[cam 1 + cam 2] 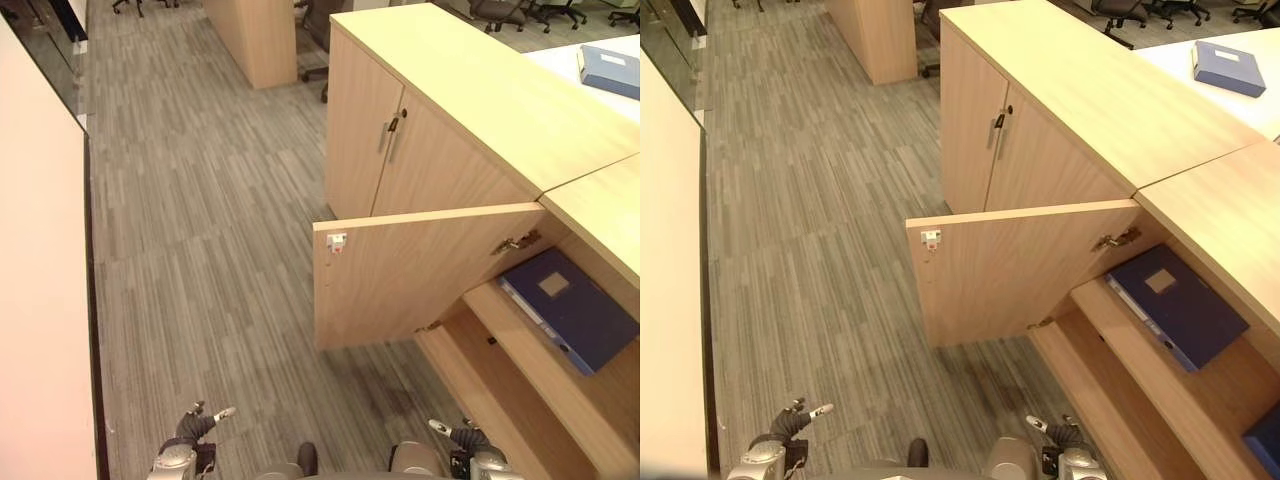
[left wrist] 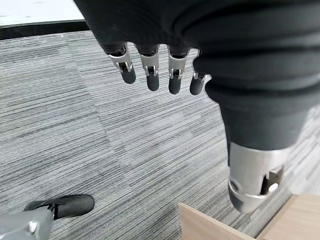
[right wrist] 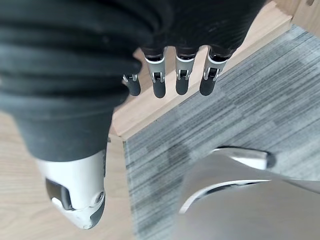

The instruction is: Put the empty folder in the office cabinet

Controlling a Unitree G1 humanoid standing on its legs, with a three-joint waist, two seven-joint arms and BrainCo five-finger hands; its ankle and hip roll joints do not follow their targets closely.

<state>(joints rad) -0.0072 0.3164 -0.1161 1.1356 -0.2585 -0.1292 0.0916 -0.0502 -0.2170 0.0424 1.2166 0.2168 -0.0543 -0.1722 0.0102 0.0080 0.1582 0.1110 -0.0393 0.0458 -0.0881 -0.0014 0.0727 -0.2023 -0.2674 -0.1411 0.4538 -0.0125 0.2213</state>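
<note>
Folder (image 1: 568, 308) lies flat on cabinet shelf (image 1: 520, 370)

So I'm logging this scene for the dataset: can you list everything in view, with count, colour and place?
Folder in cabinet: one, dark blue, lying flat on the shelf of the open cabinet.
Folder on desk: one, lighter blue, on the white desk behind the cabinets.
Folder corner: one, blue, lower down in the open cabinet, mostly cut off.
Cabinet door: one, light wood, swung open toward the aisle.
Closed cabinet: one, light wood, double doors shut, beyond the open one.
Office chairs: several, dark, far side of the room.
Carpet: grey striped floor.
Left hand: fingers relaxed, empty, hanging over carpet.
Right hand: fingers relaxed, empty, by the cabinet base.
</note>
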